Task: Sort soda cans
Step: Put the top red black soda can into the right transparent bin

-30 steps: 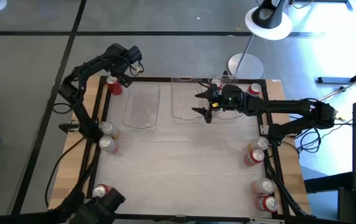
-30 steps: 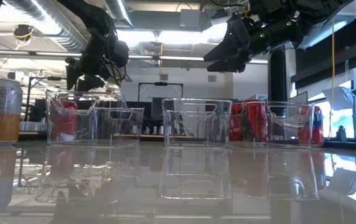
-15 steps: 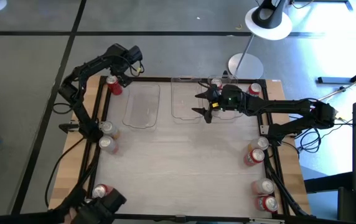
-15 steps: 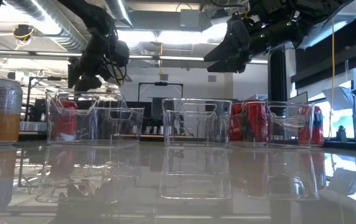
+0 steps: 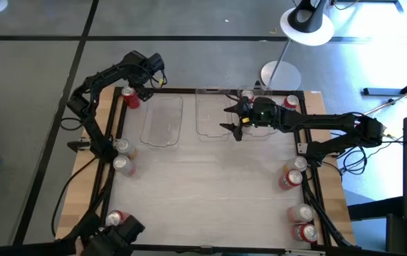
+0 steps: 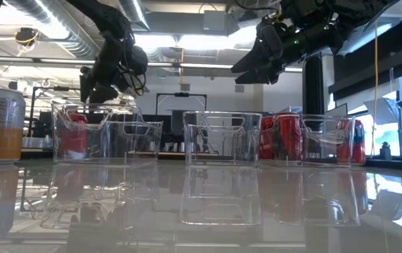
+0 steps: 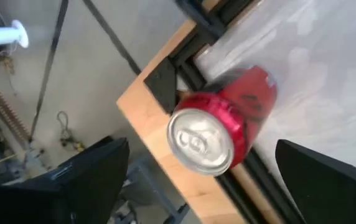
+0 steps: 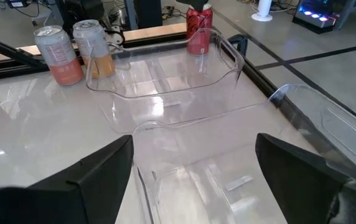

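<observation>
Red soda can (image 7: 223, 127) upright, axis vertical

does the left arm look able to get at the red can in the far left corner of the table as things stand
Probably yes. The left gripper hangs just above the red can with its jaws open wide. The can stands alone at the table corner, outside the clear bin, with nothing over its top.

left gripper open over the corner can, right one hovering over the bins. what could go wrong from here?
1. The red can under the open left gripper stands at the table's corner by the frame rail; a skewed grasp may tip it off the edge.
2. The clear bins are light; the open right gripper hovering above them might clip a wall and shift one.
</observation>
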Controlling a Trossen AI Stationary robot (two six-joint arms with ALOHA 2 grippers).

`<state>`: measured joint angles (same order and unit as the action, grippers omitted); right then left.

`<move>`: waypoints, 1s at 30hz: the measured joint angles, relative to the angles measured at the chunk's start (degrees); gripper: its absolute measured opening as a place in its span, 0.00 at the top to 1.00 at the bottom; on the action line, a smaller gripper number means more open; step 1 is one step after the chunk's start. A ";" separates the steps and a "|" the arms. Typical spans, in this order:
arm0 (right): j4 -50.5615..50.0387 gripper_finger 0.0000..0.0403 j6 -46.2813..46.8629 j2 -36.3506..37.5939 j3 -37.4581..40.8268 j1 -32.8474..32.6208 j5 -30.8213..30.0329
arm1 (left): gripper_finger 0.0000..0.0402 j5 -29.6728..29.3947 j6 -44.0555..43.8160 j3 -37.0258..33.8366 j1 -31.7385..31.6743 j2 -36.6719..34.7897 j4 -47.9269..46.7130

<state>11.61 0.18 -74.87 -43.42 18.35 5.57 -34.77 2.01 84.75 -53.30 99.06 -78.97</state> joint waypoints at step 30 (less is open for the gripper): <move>0.27 0.16 2.68 0.00 0.00 -0.75 3.00 | 0.10 -0.75 3.38 0.00 -2.57 9.81 -3.12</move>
<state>11.88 2.85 -74.87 -43.42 17.60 8.57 -35.52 5.40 84.75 -55.87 108.88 -82.09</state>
